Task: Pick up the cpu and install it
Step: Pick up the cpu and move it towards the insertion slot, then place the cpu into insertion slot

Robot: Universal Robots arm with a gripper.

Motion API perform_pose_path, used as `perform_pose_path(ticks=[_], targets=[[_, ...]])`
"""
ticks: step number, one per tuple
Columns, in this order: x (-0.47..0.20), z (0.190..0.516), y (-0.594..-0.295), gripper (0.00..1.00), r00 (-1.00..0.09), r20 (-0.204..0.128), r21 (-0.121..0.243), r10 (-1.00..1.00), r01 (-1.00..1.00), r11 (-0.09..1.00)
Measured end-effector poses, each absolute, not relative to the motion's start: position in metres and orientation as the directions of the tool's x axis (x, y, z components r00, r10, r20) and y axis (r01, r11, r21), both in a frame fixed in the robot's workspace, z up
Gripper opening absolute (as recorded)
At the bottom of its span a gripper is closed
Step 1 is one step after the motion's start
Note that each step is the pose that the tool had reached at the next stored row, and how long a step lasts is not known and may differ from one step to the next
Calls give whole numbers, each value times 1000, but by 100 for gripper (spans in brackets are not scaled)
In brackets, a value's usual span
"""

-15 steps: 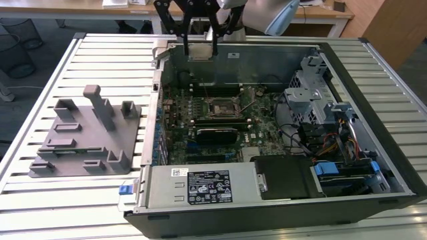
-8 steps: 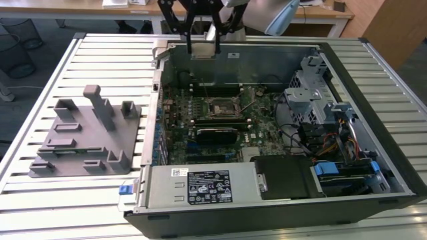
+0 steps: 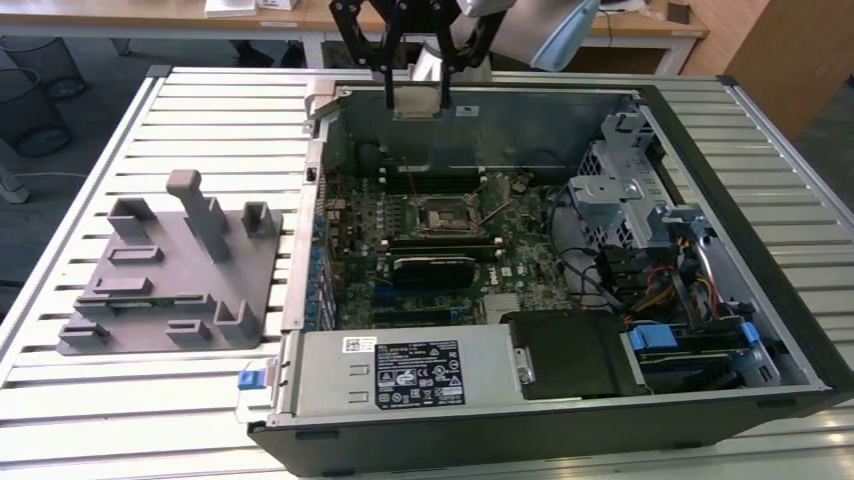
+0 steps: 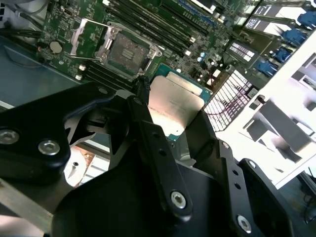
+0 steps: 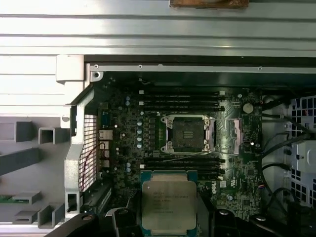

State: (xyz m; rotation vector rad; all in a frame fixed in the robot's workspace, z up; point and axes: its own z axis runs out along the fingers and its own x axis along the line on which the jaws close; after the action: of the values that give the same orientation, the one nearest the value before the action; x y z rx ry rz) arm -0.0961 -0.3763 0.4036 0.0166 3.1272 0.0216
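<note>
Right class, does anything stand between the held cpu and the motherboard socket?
Nothing visible does. The end effector holds the cpu in the air over the case, and the socket lies uncovered below.

There is one table (image 3: 160,120) made of pale slats. On it sits one open computer case (image 3: 722,190). At the exterior view's left stands one grey holder block (image 3: 174,290). At the top middle of the exterior view is one gripper (image 3: 418,100), and it has two fingers (image 4: 148,128). There is one cpu (image 5: 169,205). Inside the case is one green board (image 5: 123,128) with one square socket (image 5: 188,133). The long dark slots (image 5: 180,98) come in two groups, one group on each side of the socket. At the bottom of the exterior view is one silver box (image 3: 334,385) with two stickers (image 3: 416,375). One blue clip (image 3: 254,379) sticks out beside it. Two dark wire bins (image 3: 30,115) stand at the upper left of the exterior view.
</note>
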Motion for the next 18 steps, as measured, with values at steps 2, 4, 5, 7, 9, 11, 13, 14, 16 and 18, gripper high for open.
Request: perform_pose_path(ticks=[2,4,5,7,9,11,13,14,16,18], targets=[[-92,403,-375,54,-1000,-14,14,11,10,1000],[-88,403,-373,54,-1000,-14,14,11,10,1000],[-86,403,-373,54,-1000,-14,14,11,10,1000],[-83,402,-371,54,-1000,-14,14,11,10,1000],[-79,402,-370,54,-1000,-14,14,11,11,1000],[-74,402,-369,54,-1000,-14,14,11,10,1000],[-70,401,-368,54,-1000,-14,14,11,11,1000],[-69,401,-368,54,-1000,-14,14,11,11,1000],[-66,401,-368,54,-1000,-14,14,12,12,1000],[-63,401,-368,54,-1000,-14,13,14,14,1000]])
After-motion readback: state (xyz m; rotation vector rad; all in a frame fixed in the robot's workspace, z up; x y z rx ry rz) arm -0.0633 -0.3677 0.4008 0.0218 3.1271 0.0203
